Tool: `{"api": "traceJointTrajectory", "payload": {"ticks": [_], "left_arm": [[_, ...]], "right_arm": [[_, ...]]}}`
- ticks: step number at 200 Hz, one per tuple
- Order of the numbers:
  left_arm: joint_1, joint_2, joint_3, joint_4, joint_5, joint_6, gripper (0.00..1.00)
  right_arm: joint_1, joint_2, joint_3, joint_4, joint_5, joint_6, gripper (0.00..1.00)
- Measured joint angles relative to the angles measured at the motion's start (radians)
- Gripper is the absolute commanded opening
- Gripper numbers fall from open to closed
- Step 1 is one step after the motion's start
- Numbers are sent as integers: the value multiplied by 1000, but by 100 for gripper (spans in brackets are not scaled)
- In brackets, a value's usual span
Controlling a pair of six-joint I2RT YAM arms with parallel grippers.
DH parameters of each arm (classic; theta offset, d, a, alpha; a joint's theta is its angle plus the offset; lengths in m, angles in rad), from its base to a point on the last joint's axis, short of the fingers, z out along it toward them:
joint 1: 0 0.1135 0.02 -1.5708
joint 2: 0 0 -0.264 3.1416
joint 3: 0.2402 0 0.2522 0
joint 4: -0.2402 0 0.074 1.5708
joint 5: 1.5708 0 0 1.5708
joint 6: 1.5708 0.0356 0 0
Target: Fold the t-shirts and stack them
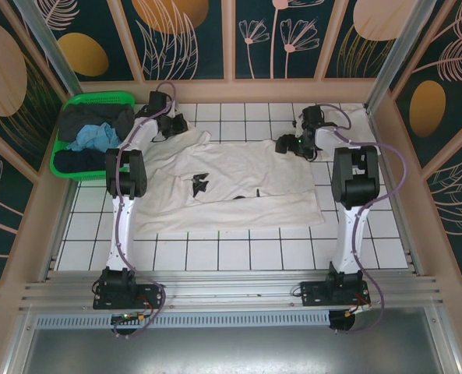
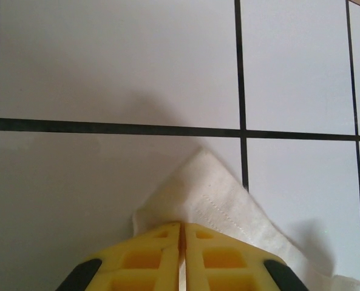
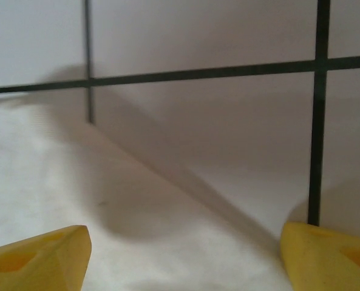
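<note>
Shirt (image 1: 238, 183) lies flat, mid bench (image 1: 215, 253). Left tool (image 2: 181, 229) closed tight, far-left corner of shirt pinched between tips. Right tool (image 3: 186, 236) wide open, empty, low over far-right edge of shirt.

To do well: right should bite matching corner, deep enough for both layers, before either lifts. Then raise both level, keep far edge taut, carry toward near side. Uneven pull likely skews fold.
</note>
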Motion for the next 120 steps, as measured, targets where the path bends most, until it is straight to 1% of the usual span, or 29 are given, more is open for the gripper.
{"api": "traceJointTrajectory", "payload": {"ticks": [18,26,33,41,53,57,66,70,74,98,120], "left_arm": [[0,-8,-16,6,10,2,10],[0,-14,-29,11,13,2,9],[0,-21,-43,18,18,2,9],[0,-31,-60,22,25,2,8],[0,-42,-80,27,29,2,7],[0,-45,-86,30,31,2,6],[0,-54,-103,42,36,2,6],[0,-57,-110,46,38,2,5],[0,-59,-115,48,39,2,5],[0,-62,-129,71,55,1,3],[0,-78,-159,95,61,-5,2]], "right_arm": [[3,4,26,-3,5,-28,82],[5,11,34,-1,16,-42,79],[9,21,42,0,31,-55,75],[14,36,56,-5,55,-75,64],[16,56,96,-48,84,-95,51],[15,66,114,-63,84,-104,43],[16,89,153,-83,94,-117,23],[17,96,164,-91,105,-126,16],[17,99,171,-100,119,-132,12],[21,96,172,-120,152,-140,5],[31,47,144,-129,200,-146,5]]}}
